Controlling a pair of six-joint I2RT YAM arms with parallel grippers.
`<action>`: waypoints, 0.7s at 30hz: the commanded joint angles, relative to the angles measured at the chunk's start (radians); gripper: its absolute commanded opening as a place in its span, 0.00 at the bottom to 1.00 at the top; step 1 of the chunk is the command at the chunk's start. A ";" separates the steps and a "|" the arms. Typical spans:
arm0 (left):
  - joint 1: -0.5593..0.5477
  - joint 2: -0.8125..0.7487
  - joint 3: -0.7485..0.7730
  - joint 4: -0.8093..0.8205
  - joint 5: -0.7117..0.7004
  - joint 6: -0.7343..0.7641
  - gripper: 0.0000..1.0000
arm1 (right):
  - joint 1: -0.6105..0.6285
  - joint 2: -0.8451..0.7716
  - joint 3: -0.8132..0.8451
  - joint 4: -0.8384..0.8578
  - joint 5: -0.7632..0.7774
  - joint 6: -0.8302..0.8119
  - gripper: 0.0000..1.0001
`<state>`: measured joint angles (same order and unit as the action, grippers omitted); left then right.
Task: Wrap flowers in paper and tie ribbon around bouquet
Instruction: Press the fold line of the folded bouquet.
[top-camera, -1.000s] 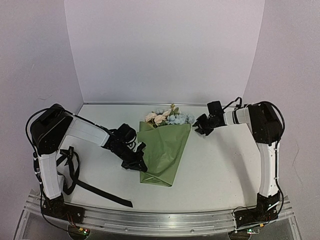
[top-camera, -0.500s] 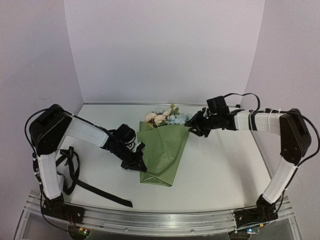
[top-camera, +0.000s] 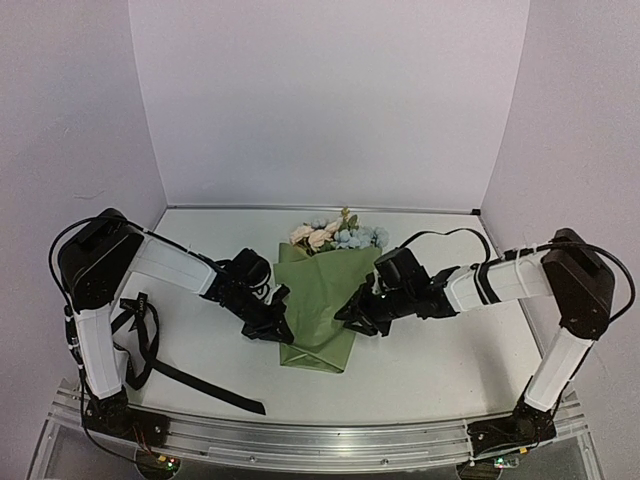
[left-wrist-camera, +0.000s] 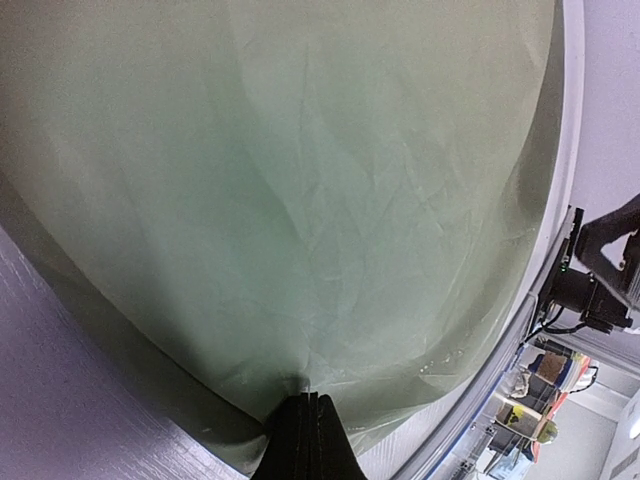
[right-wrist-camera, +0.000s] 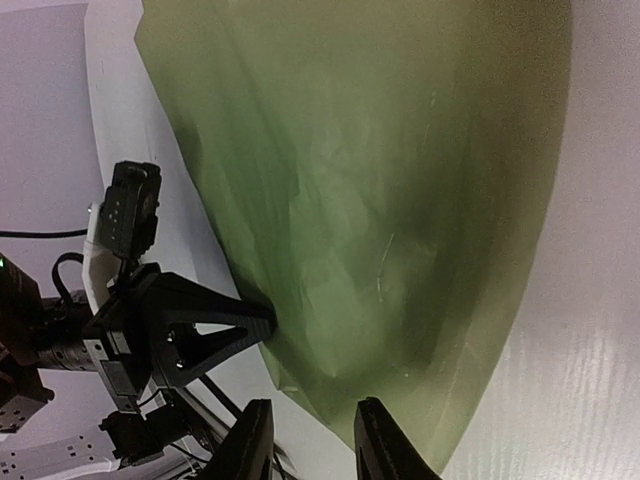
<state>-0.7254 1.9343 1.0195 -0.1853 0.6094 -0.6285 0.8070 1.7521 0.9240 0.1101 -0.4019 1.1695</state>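
Left gripper (top-camera: 284, 334) was pinched shut on the left edge of the paper (top-camera: 325, 295), low on the cone (the ribbon (top-camera: 205, 386) lay well to its left, by that arm's base, with nothing holding it). The paper lay flat on the table (top-camera: 440, 350), already folded into a cone. Its narrow end pointed toward the arms and the flowers (top-camera: 335, 236) showed at the wide far end.

At the cone's right edge, about level with the left one, sat the right gripper (top-camera: 350, 314). Its fingers (right-wrist-camera: 248, 440) were part open, with the paper's lower margin just ahead of them and nothing clamped.

The step looked like taking a second hold so the wrap would not spring open. Done well, that meant sliding one finger under the edge and closing on every layer there. The hold belonged low down, where the ribbon should go, not up near the flowers. Pulling outward against the left pinch would have risked tearing or unrolling the thin paper, so a light inward squeeze seemed wiser.
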 joint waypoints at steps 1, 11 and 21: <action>0.004 0.036 -0.050 -0.084 -0.108 0.000 0.00 | 0.043 0.044 -0.042 0.122 0.021 0.050 0.30; 0.004 0.033 -0.095 -0.042 -0.114 -0.014 0.00 | 0.127 0.140 -0.130 0.242 0.014 0.132 0.30; 0.004 -0.033 -0.083 -0.059 -0.140 0.005 0.00 | 0.141 0.114 -0.213 0.257 0.043 0.145 0.30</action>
<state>-0.7238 1.9138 0.9661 -0.1039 0.6079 -0.6476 0.9329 1.8629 0.7547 0.4414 -0.3867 1.2989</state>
